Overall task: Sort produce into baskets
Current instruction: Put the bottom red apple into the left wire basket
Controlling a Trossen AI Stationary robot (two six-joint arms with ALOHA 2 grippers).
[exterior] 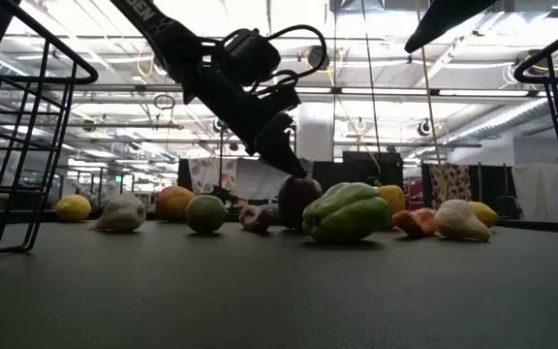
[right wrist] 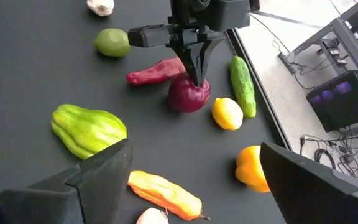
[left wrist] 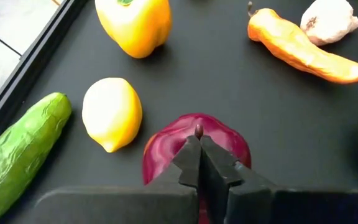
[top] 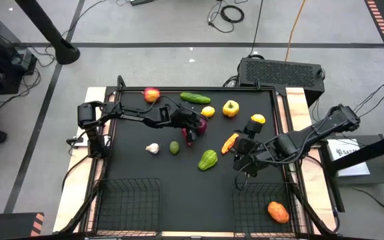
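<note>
1. The desk (top: 132,167) carries scattered produce; two baskets sit at its near edge, the left basket (top: 127,200) bare, the right basket (top: 267,205) holding one orange piece.
2. The left gripper (left wrist: 199,138) stands directly atop the purple onion (right wrist: 189,94), fingers pressed together on its stem tip (a thin hold, I judge).
3. A lemon (right wrist: 227,113) and red chili (right wrist: 155,71) crowd the onion; open room lies toward the baskets.
4. The right gripper (right wrist: 194,167), spread wide, waits near the orange pepper (right wrist: 165,193).
</note>
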